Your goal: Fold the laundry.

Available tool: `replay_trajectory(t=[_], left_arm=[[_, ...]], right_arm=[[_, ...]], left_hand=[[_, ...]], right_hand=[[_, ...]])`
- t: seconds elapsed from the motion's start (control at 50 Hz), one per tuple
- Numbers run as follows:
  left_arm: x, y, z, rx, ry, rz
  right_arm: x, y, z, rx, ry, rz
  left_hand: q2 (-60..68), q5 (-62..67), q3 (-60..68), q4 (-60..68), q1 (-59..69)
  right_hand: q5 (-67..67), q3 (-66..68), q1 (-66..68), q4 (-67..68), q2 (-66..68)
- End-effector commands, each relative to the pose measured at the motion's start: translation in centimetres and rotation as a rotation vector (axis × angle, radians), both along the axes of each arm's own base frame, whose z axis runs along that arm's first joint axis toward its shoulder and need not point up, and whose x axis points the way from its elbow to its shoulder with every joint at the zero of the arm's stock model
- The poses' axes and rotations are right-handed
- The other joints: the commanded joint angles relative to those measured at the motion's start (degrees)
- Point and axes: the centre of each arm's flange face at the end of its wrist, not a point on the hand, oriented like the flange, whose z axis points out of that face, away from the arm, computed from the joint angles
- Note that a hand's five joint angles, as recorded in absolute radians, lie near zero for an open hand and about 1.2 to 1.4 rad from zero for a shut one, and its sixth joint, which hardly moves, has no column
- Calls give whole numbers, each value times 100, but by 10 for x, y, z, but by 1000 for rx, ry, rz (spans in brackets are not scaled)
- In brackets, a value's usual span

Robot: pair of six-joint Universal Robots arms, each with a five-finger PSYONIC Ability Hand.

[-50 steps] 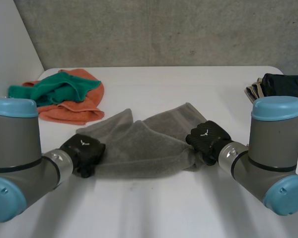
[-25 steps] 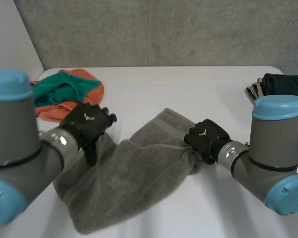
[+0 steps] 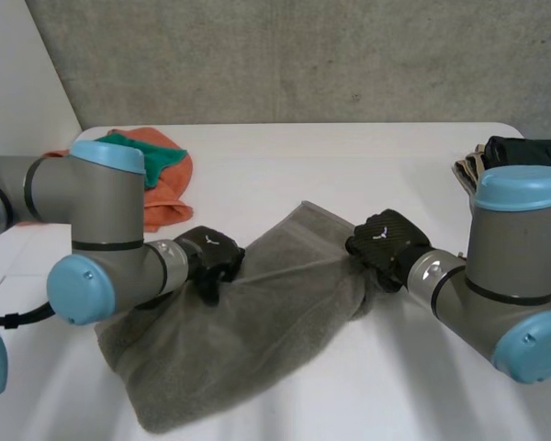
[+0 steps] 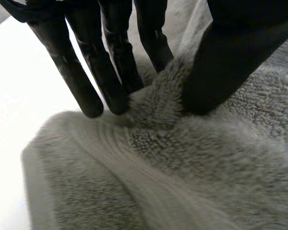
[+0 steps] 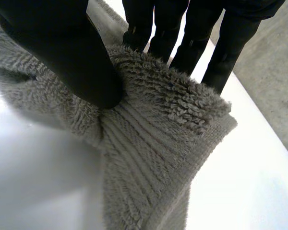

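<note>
**Left hand (image 3: 211,256) and right hand (image 3: 383,241) both grip the grey towel (image 3: 257,322)**

Rumpled, the towel lies on the near middle of the tabletop (image 3: 349,175), between the hands. The left hand's thumb and fingers pinch a raised ridge by its far-left edge. The right hand's pinch its right corner. Both forearms reach inward, low.

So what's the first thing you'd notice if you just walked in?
The big grey towel lies rumpled across the middle of the white table. The left hand pinches one edge of it and the right hand pinches a corner. At the far left is a bright orange and green cloth pile.
</note>
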Motion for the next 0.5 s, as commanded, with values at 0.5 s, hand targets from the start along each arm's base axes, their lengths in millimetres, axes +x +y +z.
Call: replay_trajectory(t=[0.5], left_arm=[[5, -18, 177, -947, 459, 280]], right_arm=[[49, -70, 148, -644, -569, 121]], left_hand=[[1596, 1693, 1635, 1586, 1588]], right_hand=[[1426, 1200, 1729, 1147, 1261]])
